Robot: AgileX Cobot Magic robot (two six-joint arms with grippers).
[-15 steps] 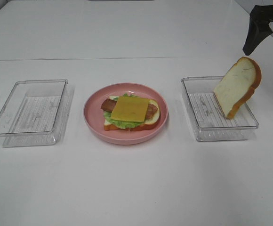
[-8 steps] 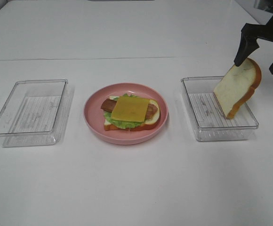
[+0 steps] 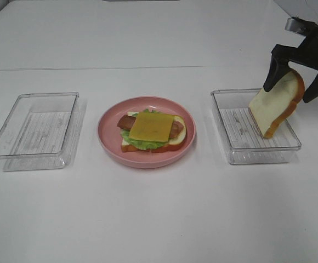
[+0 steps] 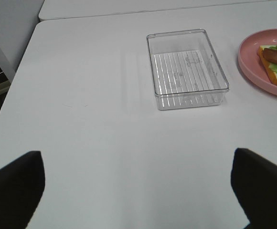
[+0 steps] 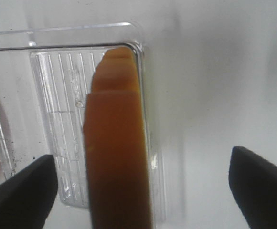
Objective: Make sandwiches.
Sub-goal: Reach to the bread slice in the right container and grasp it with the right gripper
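A half-built sandwich [image 3: 152, 130] lies on the round pink plate [image 3: 107, 137]: a bread slice, green lettuce, bacon strips and a yellow cheese square on top. A second bread slice [image 3: 271, 107] leans upright against the far right wall of the right clear tray [image 3: 241, 148]. My right gripper [image 3: 288, 93] is open, one finger on each side of this slice's top edge, not squeezing it. The right wrist view looks down on the slice's brown crust [image 5: 117, 143] between the spread fingers [image 5: 19, 191]. My left gripper [image 4: 138, 191] is open above bare table, out of the exterior view.
An empty clear tray [image 3: 35, 131] sits left of the plate, also seen in the left wrist view as the tray [image 4: 186, 67] with the plate's rim [image 4: 253, 67] beyond it. White table surrounds everything.
My right gripper has come down and leftward from the far right corner and now straddles the leaning bread slice's top. The slice, plate and trays have not moved.
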